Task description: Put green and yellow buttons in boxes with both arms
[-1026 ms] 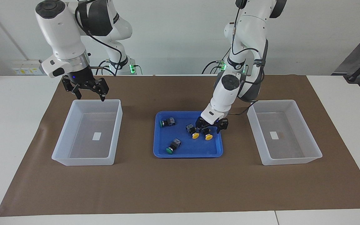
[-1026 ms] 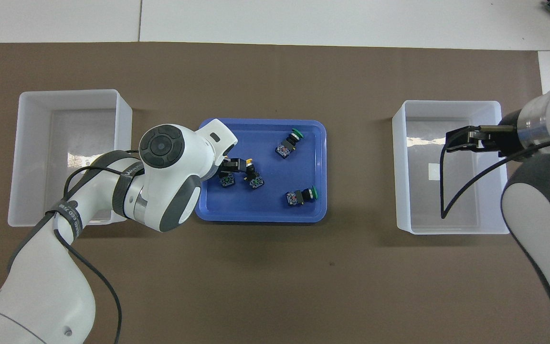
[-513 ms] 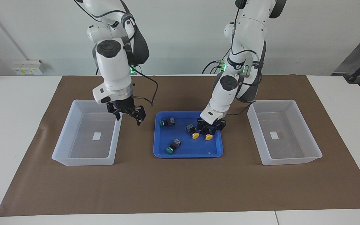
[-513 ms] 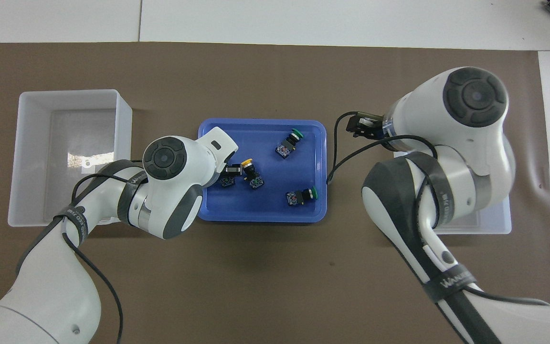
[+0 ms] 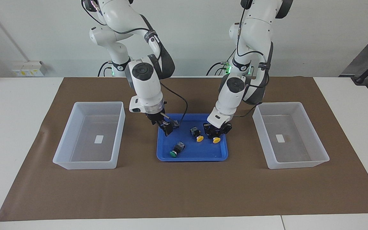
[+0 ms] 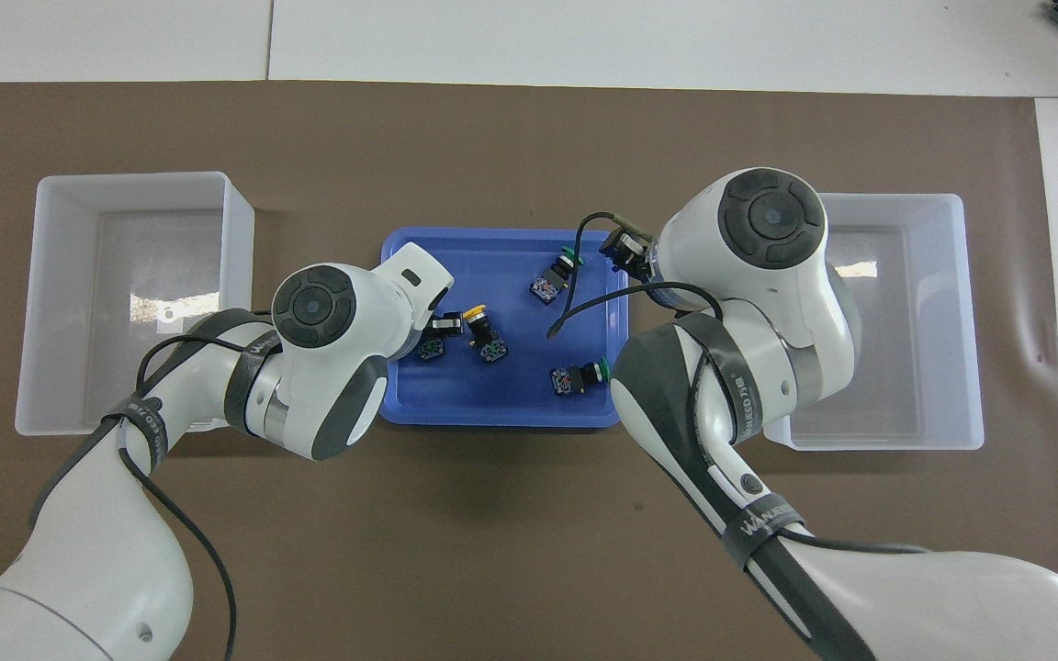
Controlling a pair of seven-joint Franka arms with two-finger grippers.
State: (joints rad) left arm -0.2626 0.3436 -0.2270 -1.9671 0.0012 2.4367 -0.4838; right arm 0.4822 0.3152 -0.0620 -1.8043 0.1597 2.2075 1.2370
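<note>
Left gripper fingers are pinched on a yellow button down in the blue tray, cap poking out below the tips; second yellow button sits just beside it, so a sloppy lift could knock that one imo. Right gripper has its fingers spread high above the tray's side edge, not yet over the green button at the tray's robot end; closing off-center could skid it. Other green button lies farther from the robots. Both boxes have no buttons in them atm.
</note>
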